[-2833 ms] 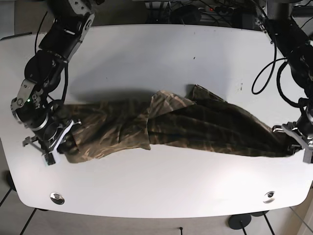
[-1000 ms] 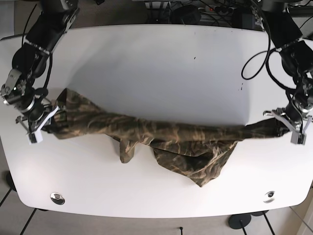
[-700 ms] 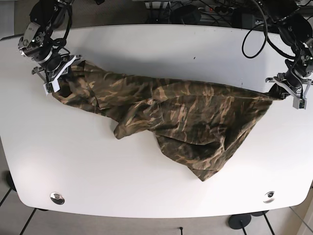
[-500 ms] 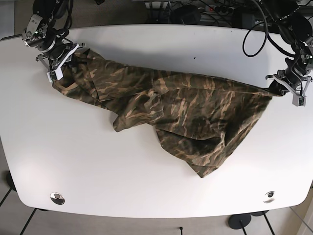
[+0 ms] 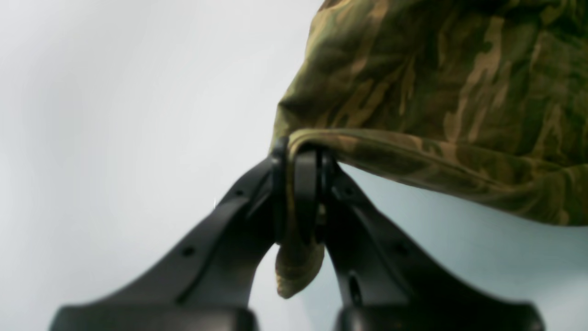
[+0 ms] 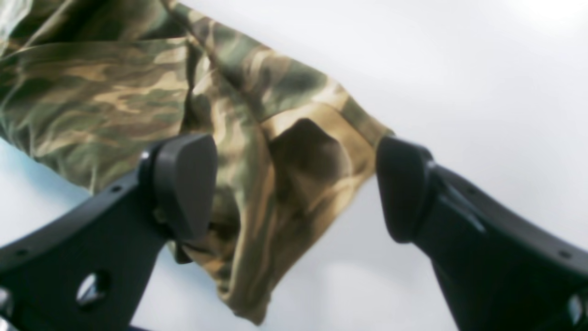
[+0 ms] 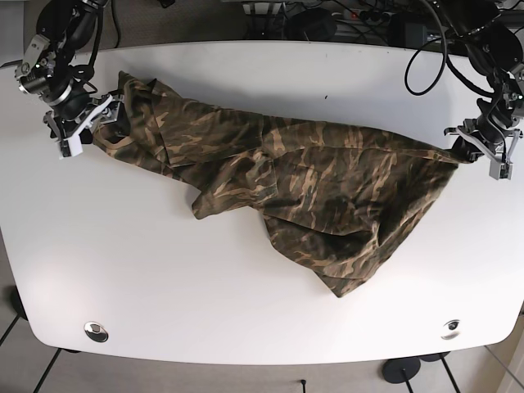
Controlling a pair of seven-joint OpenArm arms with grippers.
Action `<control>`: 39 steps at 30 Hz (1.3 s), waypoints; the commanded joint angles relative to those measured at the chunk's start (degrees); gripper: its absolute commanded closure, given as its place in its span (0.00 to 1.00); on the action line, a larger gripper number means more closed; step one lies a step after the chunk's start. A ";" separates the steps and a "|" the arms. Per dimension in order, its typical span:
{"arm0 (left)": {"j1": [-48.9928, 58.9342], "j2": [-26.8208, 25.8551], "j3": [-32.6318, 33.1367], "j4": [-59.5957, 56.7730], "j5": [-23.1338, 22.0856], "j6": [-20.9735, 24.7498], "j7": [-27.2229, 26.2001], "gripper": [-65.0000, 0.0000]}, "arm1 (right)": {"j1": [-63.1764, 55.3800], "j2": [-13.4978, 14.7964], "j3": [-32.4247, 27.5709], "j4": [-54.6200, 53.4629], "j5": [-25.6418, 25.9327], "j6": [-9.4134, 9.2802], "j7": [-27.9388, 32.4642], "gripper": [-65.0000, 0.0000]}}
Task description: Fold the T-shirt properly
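The camouflage T-shirt (image 7: 311,180) lies crumpled across the white table, stretched from far left to far right. At the base view's right edge, my left gripper (image 7: 479,149) holds one end. In the left wrist view this gripper (image 5: 301,161) is shut on a bunched hem of the T-shirt (image 5: 436,82), and a small tail hangs below the fingers. My right gripper (image 7: 82,124) is at the shirt's left end. The right wrist view shows it (image 6: 294,184) open, its fingertips (image 6: 183,184) wide apart, with a fold of the T-shirt (image 6: 115,101) lying loose between them.
The white table (image 7: 246,74) has rounded corners, with two round metal fittings (image 7: 96,331) (image 7: 450,329) near its front edge. Black cables (image 7: 426,57) loop over the back right corner. The shirt's lowest fold (image 7: 340,282) reaches toward the front.
My right gripper has opened, letting go of the shirt's left end, and shifted left and toward the back. The cloth there has settled on the table. My left gripper has moved down and toward the back.
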 commanded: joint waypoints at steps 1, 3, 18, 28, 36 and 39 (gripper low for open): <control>-0.64 -1.33 0.92 0.85 -0.40 0.13 -1.32 1.00 | 1.67 0.29 -2.47 0.94 0.47 0.14 1.22 0.20; -0.64 -1.33 2.06 0.94 -0.40 0.13 -1.32 1.00 | 2.99 0.20 -5.11 0.94 -0.58 0.14 1.22 0.20; -0.47 -1.33 2.06 0.94 -0.40 0.13 -1.32 1.00 | 31.03 0.82 -24.71 -34.05 -1.20 0.14 8.60 0.21; -0.47 -1.33 2.06 0.94 -0.40 0.13 -1.32 1.00 | 38.86 -0.68 -35.97 -55.67 -0.58 0.14 20.91 0.26; -0.73 -1.33 2.15 0.94 -0.40 0.13 -1.32 1.00 | 37.80 -1.12 -35.79 -50.49 -0.58 0.14 20.82 0.96; -0.82 -1.33 2.15 0.94 -0.40 0.13 -1.32 1.00 | 33.93 -0.85 -35.17 -40.29 -0.49 0.14 17.74 0.97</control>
